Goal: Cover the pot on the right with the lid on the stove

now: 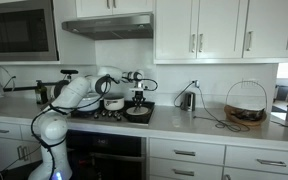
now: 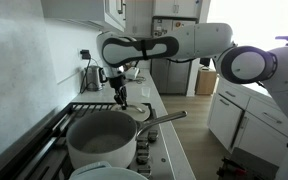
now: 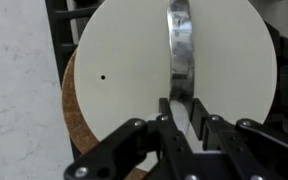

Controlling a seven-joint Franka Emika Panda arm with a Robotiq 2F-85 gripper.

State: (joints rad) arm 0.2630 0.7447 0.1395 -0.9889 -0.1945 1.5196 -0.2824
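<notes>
Wrist view: the end effector [image 3: 184,108] is clamping the metal strap handle [image 3: 180,50] of the pale round lid [image 3: 124,60], which is filling the frame's centre over a cork-coloured disc [image 3: 71,100] at lower left, above the stove [image 3: 56,25].

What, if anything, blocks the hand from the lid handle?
Nothing, it seems, so yes: in the wrist view the hand is on the lid, fingers apparently pinching its metal handle, with no obstruction between.
</notes>
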